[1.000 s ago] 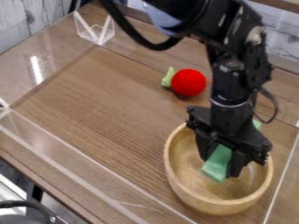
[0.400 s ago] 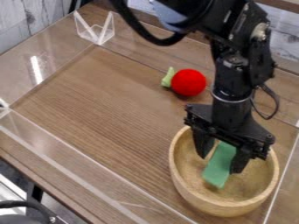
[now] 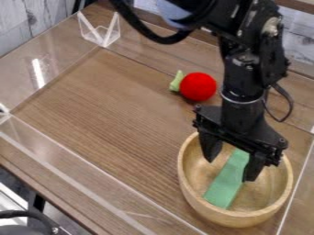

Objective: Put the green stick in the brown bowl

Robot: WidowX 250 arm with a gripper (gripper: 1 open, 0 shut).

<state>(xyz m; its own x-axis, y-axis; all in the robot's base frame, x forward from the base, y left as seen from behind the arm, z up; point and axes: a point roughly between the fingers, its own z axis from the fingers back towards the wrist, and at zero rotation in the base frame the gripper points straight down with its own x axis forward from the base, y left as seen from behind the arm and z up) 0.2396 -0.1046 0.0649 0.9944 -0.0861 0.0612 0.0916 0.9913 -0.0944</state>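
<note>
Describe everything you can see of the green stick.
The green stick is a flat, elongated light green block with a smooth, matte-looking, plain surface. It lies inside the brown bowl, resting on the bowl's interior and running from the near side toward the gripper. Its far end is partly hidden by the black gripper, so whether they touch there, I can't tell.

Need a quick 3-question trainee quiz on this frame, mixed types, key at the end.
1. True or false: the flat light green block lies inside the round light-brown wooden bowl.
2. Fill in: the round object on the table outside the bowl is coloured ____.
3. Which is nearer the bowl: (a) the red ball or (b) the white wire-like object?
Key: 1 true; 2 red; 3 a
</note>
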